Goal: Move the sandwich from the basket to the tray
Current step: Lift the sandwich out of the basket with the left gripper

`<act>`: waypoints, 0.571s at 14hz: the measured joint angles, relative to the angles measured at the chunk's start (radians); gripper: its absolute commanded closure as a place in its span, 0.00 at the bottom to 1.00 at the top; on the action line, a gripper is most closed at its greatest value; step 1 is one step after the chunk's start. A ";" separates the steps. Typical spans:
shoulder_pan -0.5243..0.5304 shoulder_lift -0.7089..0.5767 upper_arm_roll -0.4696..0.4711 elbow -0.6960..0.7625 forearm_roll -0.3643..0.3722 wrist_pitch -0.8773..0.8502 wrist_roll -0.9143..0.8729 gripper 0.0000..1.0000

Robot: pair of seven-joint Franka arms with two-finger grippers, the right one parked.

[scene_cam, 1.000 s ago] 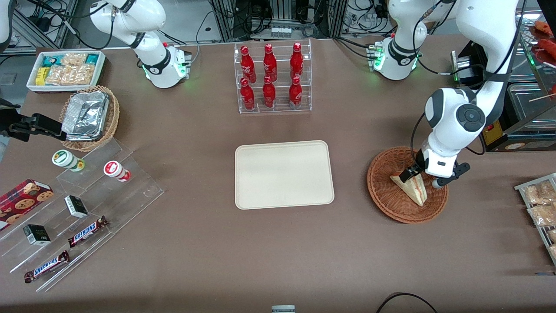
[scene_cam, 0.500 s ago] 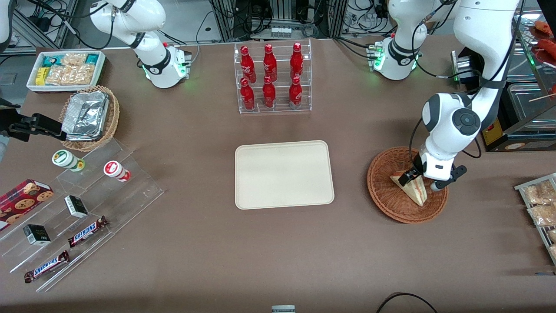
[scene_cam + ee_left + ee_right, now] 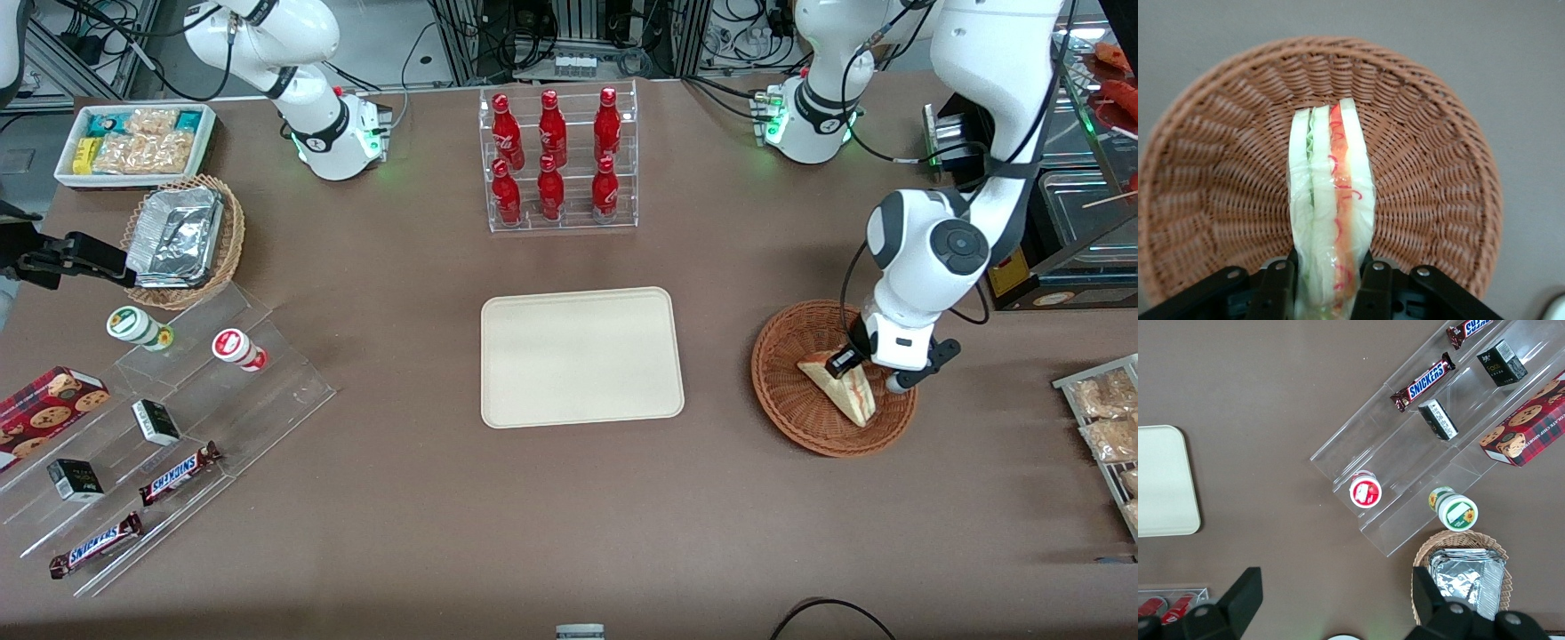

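Basket (image 3: 1431, 173) rough woven wicker; sandwich (image 3: 1331, 200) in glossy clear wrap; tray (image 3: 582, 356) smooth matt plastic.

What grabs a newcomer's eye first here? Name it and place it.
The left arm's tool, shut on the clear-wrapped triangular sandwich in the round reddish-brown wicker basket. Then the bare cream plastic tray mid-table, with red bottles in a clear rack farther from the camera.

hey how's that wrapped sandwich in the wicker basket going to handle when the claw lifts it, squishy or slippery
Probably squishy: the sandwich is soft bread layers, pinched at its end by the claw. Its clear wrap looks glossy, so it may slip. Likely light, and its free end could sag over the basket.
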 measured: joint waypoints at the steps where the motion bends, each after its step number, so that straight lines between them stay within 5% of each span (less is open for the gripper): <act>1: -0.003 -0.041 -0.004 0.023 0.001 -0.074 0.000 1.00; 5: -0.085 -0.178 -0.093 0.196 0.002 -0.428 -0.008 1.00; 8: -0.188 -0.158 -0.163 0.292 0.002 -0.496 -0.063 1.00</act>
